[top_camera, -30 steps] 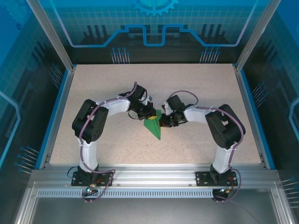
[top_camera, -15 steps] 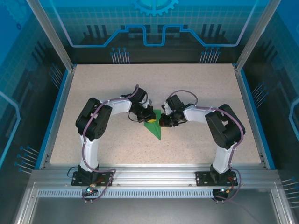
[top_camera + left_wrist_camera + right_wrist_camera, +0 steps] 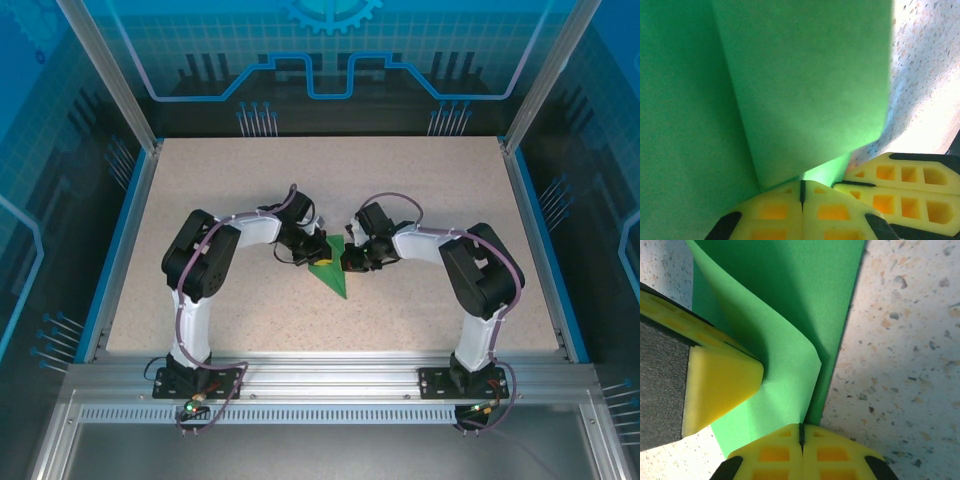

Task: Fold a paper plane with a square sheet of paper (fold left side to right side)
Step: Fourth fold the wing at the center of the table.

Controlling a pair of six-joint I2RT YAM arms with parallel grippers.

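Observation:
The green paper (image 3: pixel 334 274) lies in the middle of the table, folded to a slim dart shape with its point toward the arms. My left gripper (image 3: pixel 320 254) rests on its upper left part and my right gripper (image 3: pixel 347 261) on its upper right edge. In the left wrist view the left gripper (image 3: pixel 801 186) is shut, its tips against a raised green flap (image 3: pixel 805 90), with the right gripper's yellow fingers (image 3: pixel 900 176) close beside. In the right wrist view the right gripper (image 3: pixel 801 429) is shut, tips touching the curled flap's edge (image 3: pixel 790 385); a left finger (image 3: pixel 720 377) presses the paper.
The speckled beige table (image 3: pixel 430 190) spreads widely around the paper, bordered by blue rails and aluminium posts. The arm bases stand on the metal frame (image 3: pixel 320 385) at the near edge. Bare tabletop (image 3: pixel 905 340) lies right of the paper.
The left arm has shifted a little to the right and its gripper has come slightly lower onto the paper. The right arm and the paper stay almost still.

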